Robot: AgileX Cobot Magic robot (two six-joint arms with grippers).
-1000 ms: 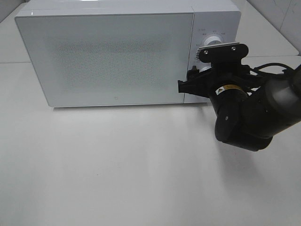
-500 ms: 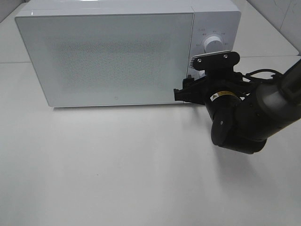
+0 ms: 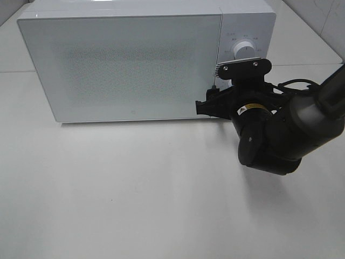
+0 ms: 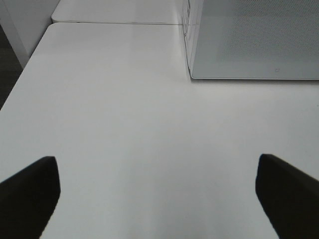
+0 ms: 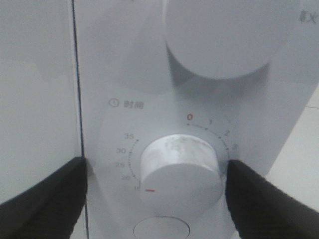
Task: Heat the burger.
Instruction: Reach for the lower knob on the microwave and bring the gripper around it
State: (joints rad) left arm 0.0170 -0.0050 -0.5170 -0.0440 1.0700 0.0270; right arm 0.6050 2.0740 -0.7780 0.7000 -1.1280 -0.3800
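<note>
Microwave [image 3: 129, 59]: boxy, glossy white, its speckled door sitting shut; standing at 12 o'clock on the matte white tabletop [image 3: 135, 189]; contents cannot be told.
Burger: not showing; place cannot be told.
Right hand [image 5: 156, 165]: black fingers spreading released, flanking the round timer dial [image 5: 180, 178].
Left hand [image 4: 157, 160]: hanging released over the tabletop.

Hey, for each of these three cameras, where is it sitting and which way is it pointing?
Exterior high: mounted high, looking down at the microwave front and the white table; the right arm shows, at the control panel.
Left wrist: low over the table, facing the microwave's door corner; the left jaws' tips frame the view, wide apart.
Right wrist: close to the control panel, facing the timer knob; the right jaws flank it.
Shared: the microwave is in all three; the upper knob shows in exterior high and right wrist.
</note>
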